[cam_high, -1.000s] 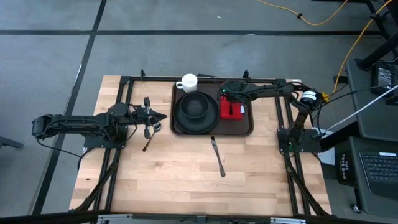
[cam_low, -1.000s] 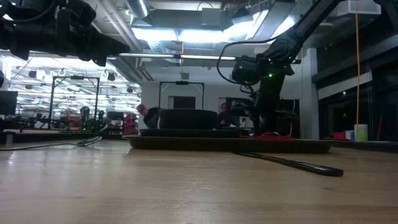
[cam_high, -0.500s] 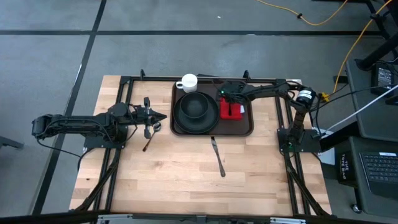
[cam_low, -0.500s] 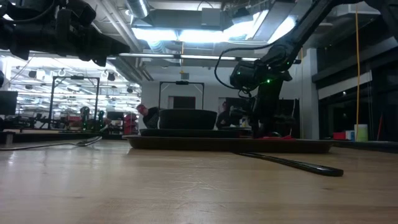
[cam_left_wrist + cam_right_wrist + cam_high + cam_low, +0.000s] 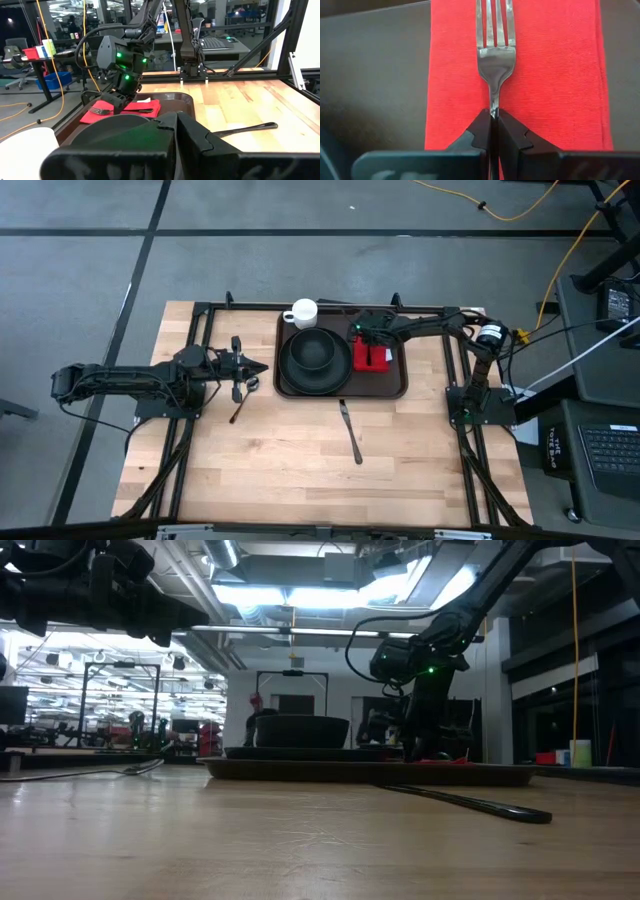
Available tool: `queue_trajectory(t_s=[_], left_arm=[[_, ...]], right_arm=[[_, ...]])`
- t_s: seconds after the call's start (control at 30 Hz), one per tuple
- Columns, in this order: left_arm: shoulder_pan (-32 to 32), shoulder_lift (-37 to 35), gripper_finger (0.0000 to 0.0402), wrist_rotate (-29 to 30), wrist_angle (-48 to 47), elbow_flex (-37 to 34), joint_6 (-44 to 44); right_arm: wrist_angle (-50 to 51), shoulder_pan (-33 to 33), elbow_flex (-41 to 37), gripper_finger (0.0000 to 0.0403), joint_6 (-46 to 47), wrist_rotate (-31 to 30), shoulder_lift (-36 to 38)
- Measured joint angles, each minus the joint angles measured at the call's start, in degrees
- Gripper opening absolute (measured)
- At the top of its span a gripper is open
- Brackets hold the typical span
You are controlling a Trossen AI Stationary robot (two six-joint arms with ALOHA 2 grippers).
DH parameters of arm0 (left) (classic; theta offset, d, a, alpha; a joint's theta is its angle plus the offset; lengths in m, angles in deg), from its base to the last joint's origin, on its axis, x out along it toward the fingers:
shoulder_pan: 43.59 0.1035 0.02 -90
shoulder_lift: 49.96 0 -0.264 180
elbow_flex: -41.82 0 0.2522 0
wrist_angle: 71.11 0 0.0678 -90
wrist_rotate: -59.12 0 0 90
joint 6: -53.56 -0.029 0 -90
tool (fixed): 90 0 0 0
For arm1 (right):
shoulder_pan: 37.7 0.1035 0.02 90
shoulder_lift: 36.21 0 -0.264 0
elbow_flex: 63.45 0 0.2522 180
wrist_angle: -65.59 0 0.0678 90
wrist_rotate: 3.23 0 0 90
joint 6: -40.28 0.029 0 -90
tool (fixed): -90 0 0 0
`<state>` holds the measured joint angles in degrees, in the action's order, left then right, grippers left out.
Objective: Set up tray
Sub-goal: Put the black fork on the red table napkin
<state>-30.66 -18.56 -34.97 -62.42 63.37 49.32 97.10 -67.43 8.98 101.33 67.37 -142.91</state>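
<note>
The dark brown tray (image 5: 395, 386) lies at the table's far middle. It holds a round black plate (image 5: 315, 352) and a red napkin (image 5: 381, 363) to the plate's right. My right gripper (image 5: 372, 342) stands over the napkin (image 5: 555, 75), shut on a silver fork (image 5: 494, 55) that lies along it. My left gripper (image 5: 262, 369) hovers shut and empty left of the tray, and shows in its own wrist view (image 5: 176, 131). The tray also shows in the low view (image 5: 300, 769). My right gripper pinches the fork's handle (image 5: 493, 104) just behind the neck, between its two fingertips. The fingers come from above, pointing down. The fork lies level along the napkin's length, tines (image 5: 494, 20) away from the fingers. I cannot tell whether it rests on the napkin or hangs just above it.
A white cup (image 5: 303, 312) stands at the tray's far left corner. A knife (image 5: 350, 430) lies on the bare wood near of the tray, also in the low view (image 5: 470, 803). A spoon (image 5: 238, 408) lies below my left gripper. Frame posts stand along the table's sides.
My right gripper has sunk a little toward the napkin with the fork and shifted slightly toward the table's left, then kept still.
</note>
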Motion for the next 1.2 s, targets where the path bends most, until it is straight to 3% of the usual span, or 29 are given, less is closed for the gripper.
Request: queue_trajectory(t_s=[0.3,1.2], left_arm=[[0.0,0.0,0.0006,0.0,0.0,0.0,0.0],[0.0,0.0,0.0006,0.0,0.0,0.0,0.0]], right_arm=[[1.2,0.0,0.1,0.0022,0.3,-0.2,2.6],[2.2,0.0,0.0,0.0022,1.9,-0.4,1.7]])
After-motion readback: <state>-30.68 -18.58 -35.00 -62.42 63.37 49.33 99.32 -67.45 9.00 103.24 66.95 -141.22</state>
